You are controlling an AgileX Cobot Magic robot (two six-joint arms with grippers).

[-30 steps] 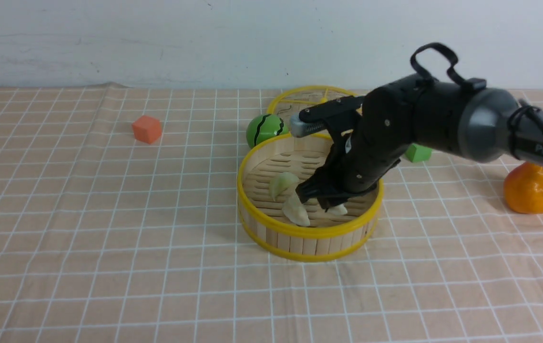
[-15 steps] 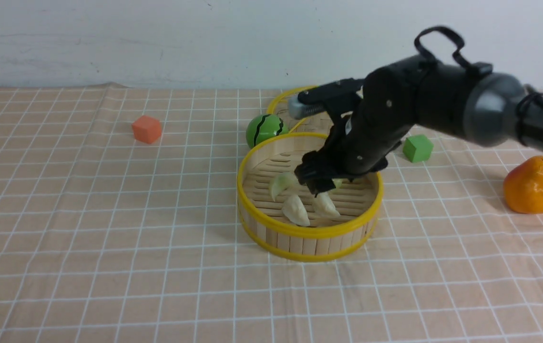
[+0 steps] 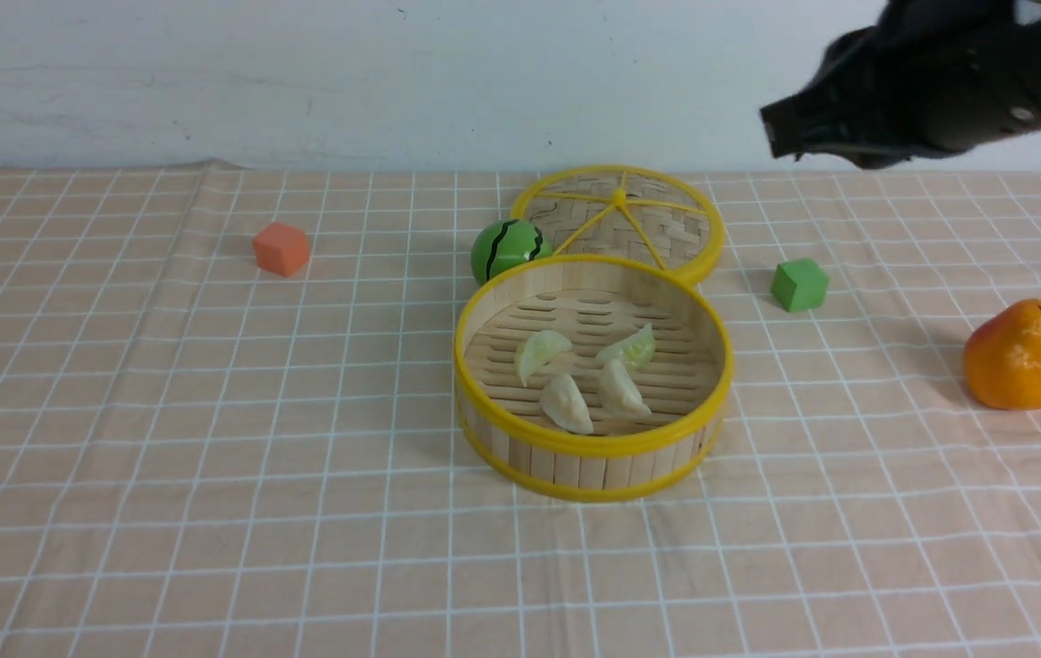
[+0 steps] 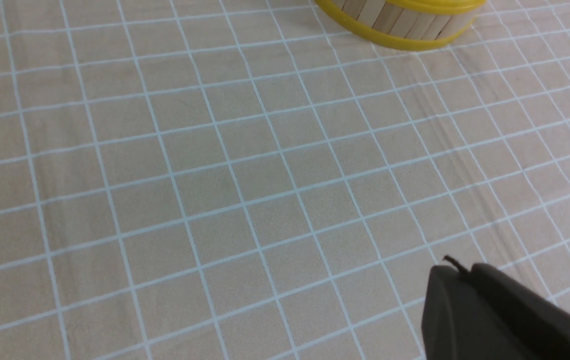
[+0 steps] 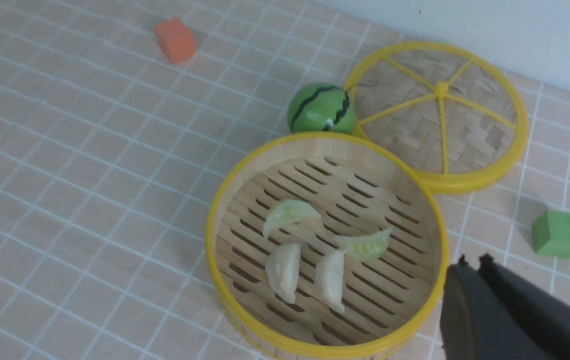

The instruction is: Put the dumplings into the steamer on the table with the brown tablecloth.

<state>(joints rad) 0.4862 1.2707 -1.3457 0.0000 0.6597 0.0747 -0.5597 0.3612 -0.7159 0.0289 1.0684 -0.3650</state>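
Right hand has lifted out of the steamer and hangs clenched, empty, over the counter's far right. Left hand is clenched too. All four dumplings lie inside the steamer, mid-counter. A low retreat could clip the pear.

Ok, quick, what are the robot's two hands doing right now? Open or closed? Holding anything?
Left gripper: closed, holding nothing.
Right gripper: closed, holding nothing.
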